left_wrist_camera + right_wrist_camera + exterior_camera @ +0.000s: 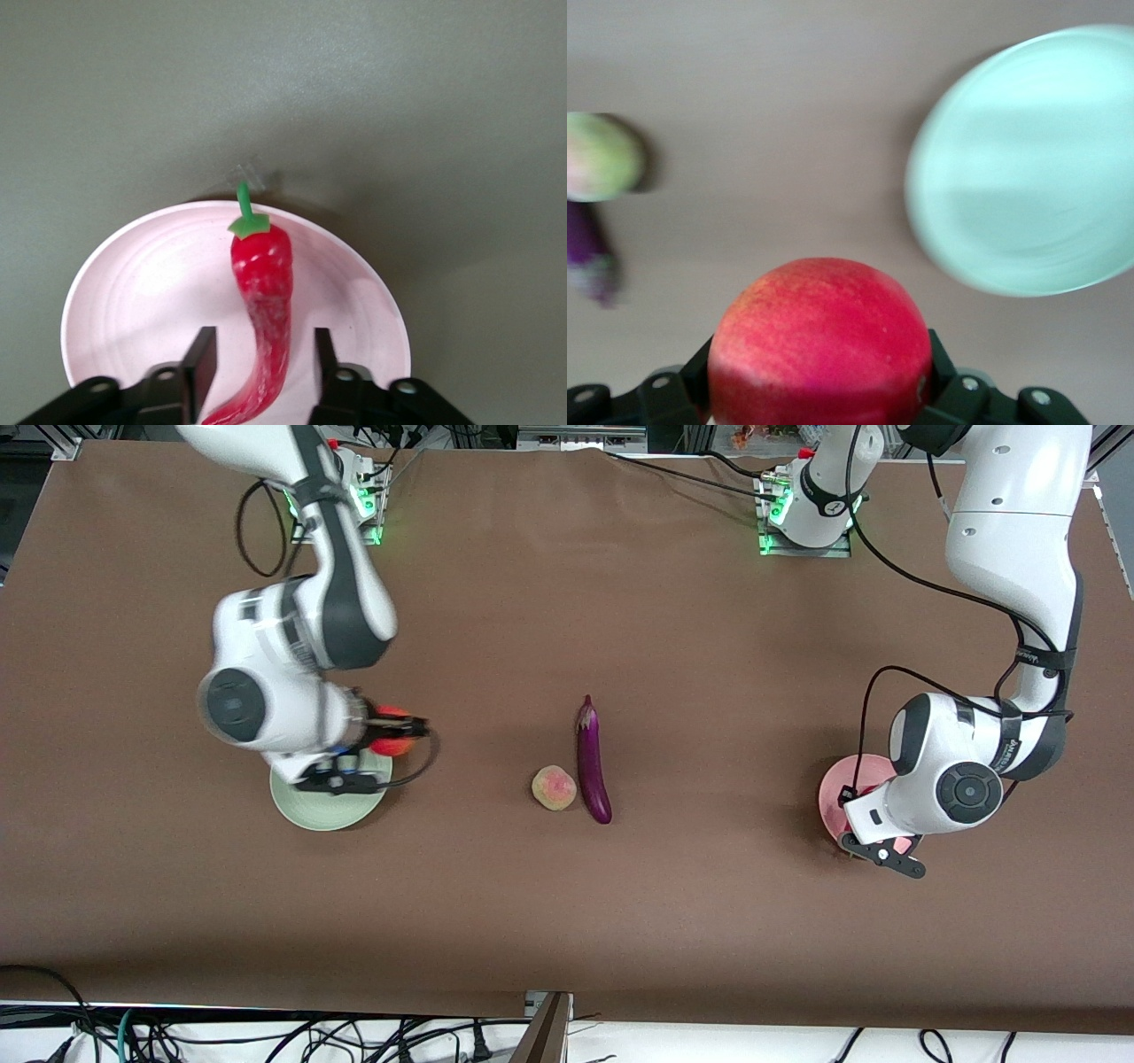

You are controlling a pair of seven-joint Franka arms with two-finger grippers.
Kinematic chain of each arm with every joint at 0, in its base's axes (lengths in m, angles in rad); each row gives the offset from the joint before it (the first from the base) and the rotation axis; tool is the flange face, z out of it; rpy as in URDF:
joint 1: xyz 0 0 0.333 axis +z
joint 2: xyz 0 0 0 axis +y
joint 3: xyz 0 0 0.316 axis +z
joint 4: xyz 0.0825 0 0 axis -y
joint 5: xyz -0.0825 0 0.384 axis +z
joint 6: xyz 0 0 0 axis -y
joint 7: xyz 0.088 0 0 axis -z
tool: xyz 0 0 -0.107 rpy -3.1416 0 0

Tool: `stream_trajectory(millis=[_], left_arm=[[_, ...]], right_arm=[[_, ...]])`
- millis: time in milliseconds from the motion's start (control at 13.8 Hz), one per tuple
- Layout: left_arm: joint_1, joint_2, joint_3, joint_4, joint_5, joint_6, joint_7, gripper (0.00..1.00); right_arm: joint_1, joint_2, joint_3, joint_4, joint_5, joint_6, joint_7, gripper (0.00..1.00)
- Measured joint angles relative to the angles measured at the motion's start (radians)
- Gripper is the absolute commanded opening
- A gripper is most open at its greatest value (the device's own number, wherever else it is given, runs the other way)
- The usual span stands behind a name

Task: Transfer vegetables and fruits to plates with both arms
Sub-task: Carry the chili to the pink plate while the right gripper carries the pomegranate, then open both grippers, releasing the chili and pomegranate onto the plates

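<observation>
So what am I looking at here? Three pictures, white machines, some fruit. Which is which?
Two white robot arms stand at a brown table. The wide picture looks down from across it; the other two come from cameras on each arm's wrist.

The right gripper is shut on a red apple, near the green plate.

The left gripper is over the pink plate. A red chili sits between its fingers, which look slightly apart from it, so I cannot tell whether it is gripped.

A peach and a purple eggplant lie side by side mid-table.
</observation>
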Motion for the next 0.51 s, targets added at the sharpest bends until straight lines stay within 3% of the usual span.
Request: stream_trajectory(millis=[145, 218, 363, 508], left_arm=[[0.0, -0.004, -0.021, 0.002, -0.001, -0.001, 0.0, 1.0], [0.001, -0.012, -0.046, 0.005, -0.007, -0.009, -0.009, 1.0], [-0.001, -0.04, -0.118, 0.01, -0.043, -0.052, -0.075, 1.0], [-0.004, -0.07, -0.213, 0.011, -0.056, -0.079, -0.211, 1.0]], right_arm=[[-0.034, 0.033, -0.042, -0.09, 0.0, 0.095, -0.141, 0.62], [-0.048, 0.053, -0.042, -0.136, 0.001, 0.173, -0.187, 0.65], [-0.059, 0.097, -0.041, -0.202, 0.001, 0.307, -0.251, 0.99], [-0.066, 0.122, -0.042, -0.213, 0.001, 0.342, -0.268, 0.99]])
